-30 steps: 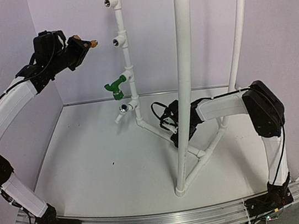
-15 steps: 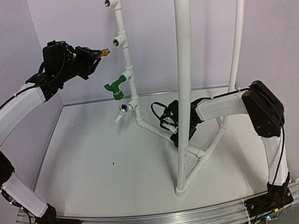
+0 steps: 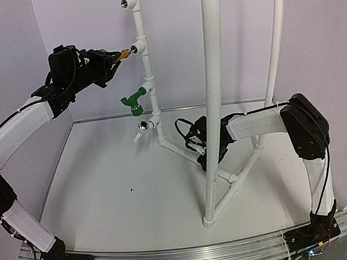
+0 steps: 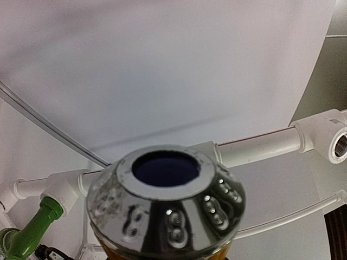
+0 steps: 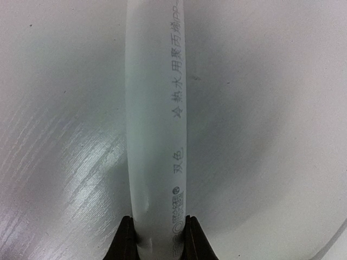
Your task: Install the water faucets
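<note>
Over white bench (image 3: 105, 198): clenches left fingers (image 3: 107, 59) on brass faucet (image 3: 122, 53), nosed up to second tee (image 3: 140, 46) — risks cross-threading if tilted. Grips pipe (image 5: 157, 135) with right fingers (image 5: 126, 238); left wrist view shows green faucet (image 3: 134, 101) seated below.

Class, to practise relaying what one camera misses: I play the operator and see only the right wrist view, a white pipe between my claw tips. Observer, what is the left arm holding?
Observer: The left claw holds the brass faucet, its end at the mouth of the second tee from the top.
Operator: Is any faucet fitted?
Observer: Yes, the green faucet sits in the third tee.
Operator: Which pipe do I hold?
Observer: The right claw grips the low slanted pipe of the frame.
</note>
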